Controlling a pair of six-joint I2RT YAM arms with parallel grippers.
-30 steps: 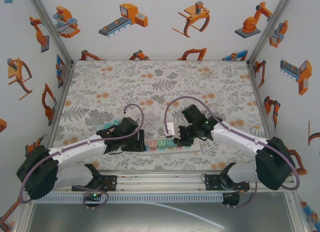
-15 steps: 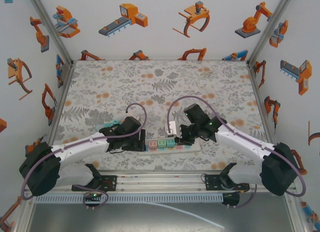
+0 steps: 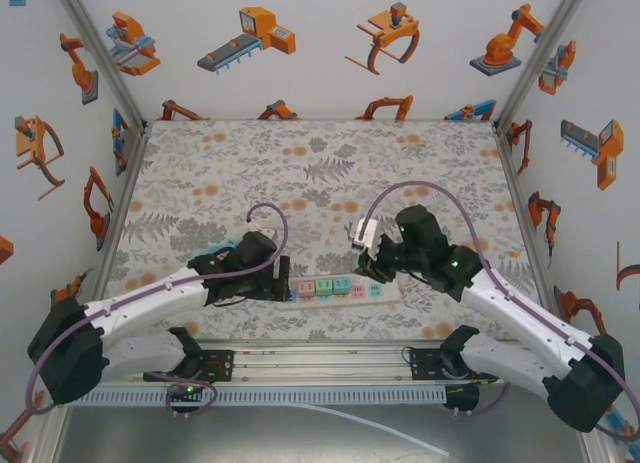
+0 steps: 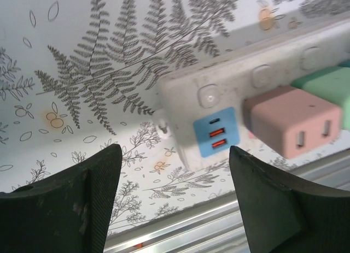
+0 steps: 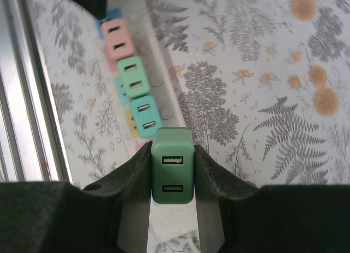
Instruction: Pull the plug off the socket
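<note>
Above power strip [image 5: 156, 51] — right gripper [image 5: 173, 154] clamps green plug [image 5: 173, 179] | left gripper [image 4: 175, 171] spread wide

In the left wrist view the power strip [image 4: 262, 83] and the pale green plug [image 4: 328, 89] on it run blurred off the right edge. In the right wrist view the dark green plug [image 5: 173, 174] in the right claw [image 5: 173, 154] hides its own prongs and part of the strip. From above, the strip's left end lies under the left claw [image 3: 283, 283].
</note>
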